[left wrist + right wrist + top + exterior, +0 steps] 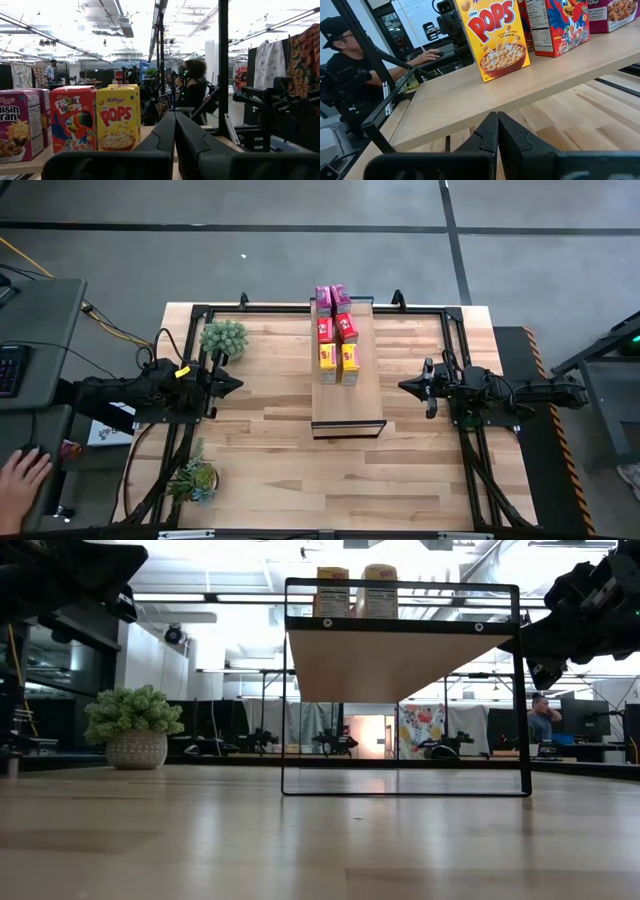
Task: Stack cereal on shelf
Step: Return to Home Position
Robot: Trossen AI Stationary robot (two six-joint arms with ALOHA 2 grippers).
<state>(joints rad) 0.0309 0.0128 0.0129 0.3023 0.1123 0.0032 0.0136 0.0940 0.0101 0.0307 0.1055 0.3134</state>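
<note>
Upright cereal boxes (345, 330), labelled Pops and Froot Loops, are lined along the shelf (347, 405) lengthwise, between the closed, empty left gripper (232, 383) and right gripper (405, 386).

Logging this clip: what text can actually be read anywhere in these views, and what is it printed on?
"Kellogg's POPS": yellow box, left wrist view.
"CORN POPS CRUNCH!": yellow box, right wrist view.
"FROOT LOOPS": red box.
"isin ran", cut off by the picture edge: purple box.
Print on the red box's side panel: too small to read.
</note>
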